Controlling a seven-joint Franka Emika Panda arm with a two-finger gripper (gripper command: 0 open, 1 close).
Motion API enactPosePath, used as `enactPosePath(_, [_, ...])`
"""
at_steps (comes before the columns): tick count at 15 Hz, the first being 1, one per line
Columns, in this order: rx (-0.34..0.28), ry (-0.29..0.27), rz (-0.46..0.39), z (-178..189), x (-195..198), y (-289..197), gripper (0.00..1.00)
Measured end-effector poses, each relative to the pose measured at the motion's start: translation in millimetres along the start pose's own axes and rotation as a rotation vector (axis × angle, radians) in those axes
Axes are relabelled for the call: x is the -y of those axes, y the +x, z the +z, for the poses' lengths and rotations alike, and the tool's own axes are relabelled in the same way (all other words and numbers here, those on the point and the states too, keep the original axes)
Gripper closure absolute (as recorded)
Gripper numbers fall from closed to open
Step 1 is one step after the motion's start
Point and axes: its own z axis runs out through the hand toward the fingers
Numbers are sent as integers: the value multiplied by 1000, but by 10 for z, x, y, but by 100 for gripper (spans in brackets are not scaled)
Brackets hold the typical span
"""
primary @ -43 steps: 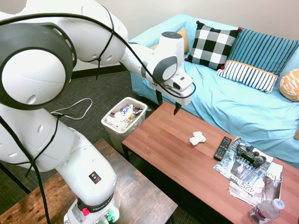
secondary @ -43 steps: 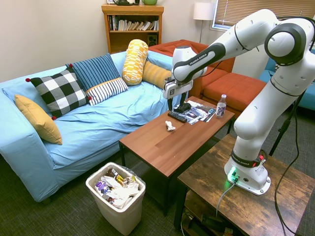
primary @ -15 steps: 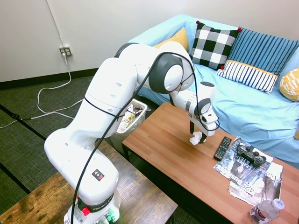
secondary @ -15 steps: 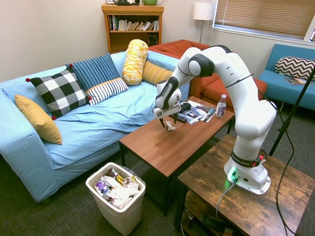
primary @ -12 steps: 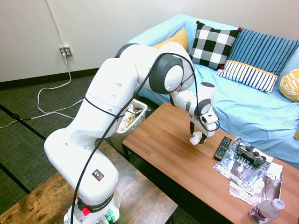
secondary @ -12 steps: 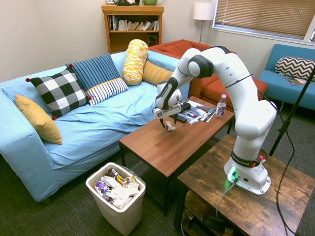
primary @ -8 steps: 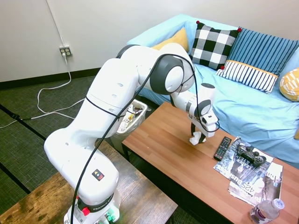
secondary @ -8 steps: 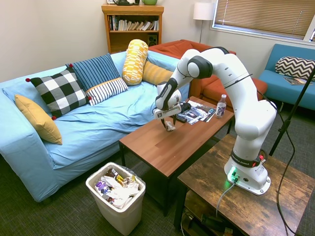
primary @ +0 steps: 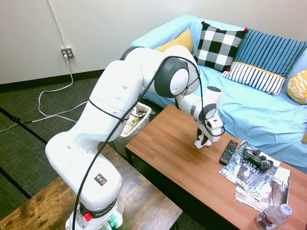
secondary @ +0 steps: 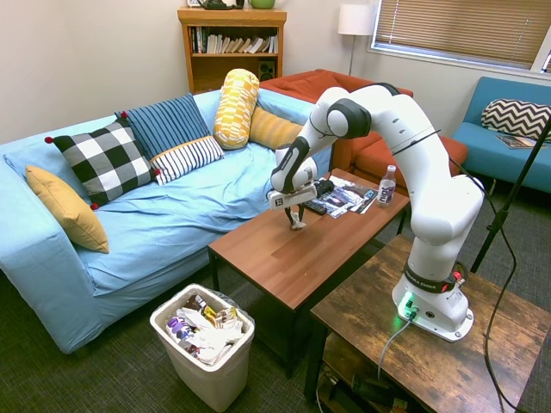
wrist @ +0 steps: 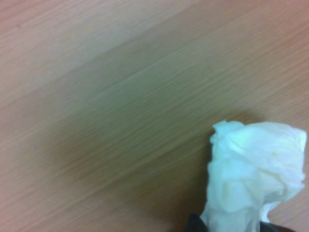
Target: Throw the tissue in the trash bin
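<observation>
Closing part-open gripper around the tissue [primary: 201,141]: soft, featherlight wad, best gripped mid-bulk, bin [secondary: 205,348] awaits.

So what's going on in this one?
The white arm's gripper has its fingers part open, closing around the tissue, which still rests on the wooden coffee table, near the black remote. In the wrist view the crumpled wad shows over bare wood. The trash bin, already holding other rubbish, stands on the floor off the table's end, so the carry and drop are not yet done.
</observation>
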Motion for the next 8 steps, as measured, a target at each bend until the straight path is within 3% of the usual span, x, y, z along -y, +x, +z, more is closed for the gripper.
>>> enactPosePath(5, [5,52,-32,-123,37,-61,100])
enactPosePath(8, [-13,118,-106,-619,58,-478,100])
